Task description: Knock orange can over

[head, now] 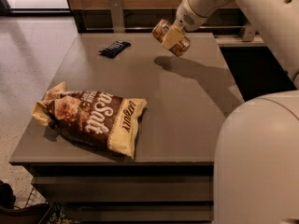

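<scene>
The orange can [162, 30] is orange-gold and tilted, held in the air above the far middle of the grey table [187, 120]. My gripper [172, 37] is shut on it, with a pale finger [171, 37] across the can's side. The can's shadow [174, 64] falls on the tabletop just below, so the can is off the surface. My white arm reaches in from the upper right.
A large brown and cream chip bag [91, 118] lies flat at the front left of the table. A dark snack bar [115, 48] lies at the far left. My white upper arm fills the lower right. The floor lies beyond the table's left edge.
</scene>
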`<state>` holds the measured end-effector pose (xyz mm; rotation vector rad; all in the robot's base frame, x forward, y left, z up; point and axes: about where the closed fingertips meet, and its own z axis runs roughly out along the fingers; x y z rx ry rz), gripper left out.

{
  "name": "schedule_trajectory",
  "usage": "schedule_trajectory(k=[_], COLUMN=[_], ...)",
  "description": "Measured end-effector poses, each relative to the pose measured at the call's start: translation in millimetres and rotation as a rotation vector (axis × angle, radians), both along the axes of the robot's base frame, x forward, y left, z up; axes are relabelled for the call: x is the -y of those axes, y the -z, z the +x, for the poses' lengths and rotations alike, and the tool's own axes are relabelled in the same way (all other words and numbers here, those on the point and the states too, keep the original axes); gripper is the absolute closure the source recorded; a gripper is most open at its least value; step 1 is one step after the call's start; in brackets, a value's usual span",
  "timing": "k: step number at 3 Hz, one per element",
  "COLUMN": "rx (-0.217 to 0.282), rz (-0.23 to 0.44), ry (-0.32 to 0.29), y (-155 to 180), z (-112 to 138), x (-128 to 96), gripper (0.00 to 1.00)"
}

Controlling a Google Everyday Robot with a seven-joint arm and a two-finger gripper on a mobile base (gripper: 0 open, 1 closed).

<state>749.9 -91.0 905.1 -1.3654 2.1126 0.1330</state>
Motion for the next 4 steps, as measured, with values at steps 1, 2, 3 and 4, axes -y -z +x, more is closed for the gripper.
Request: schedule_trajectory(k=[1,2,3,4], rx=[-0.049,-0.097,-0.135,-0.174], rz=[-0.067,-0.101,-0.109,-0.109], ry=[0.007,-0.005,-0.022,-0.046], y=[12.1,27.0,41.6,58.0], z=[0.2,1.6,3.5,5.9], x=[0.8,-4.1,-11.8,-22.7], gripper=[1.00,1.00,1.00,1.00])
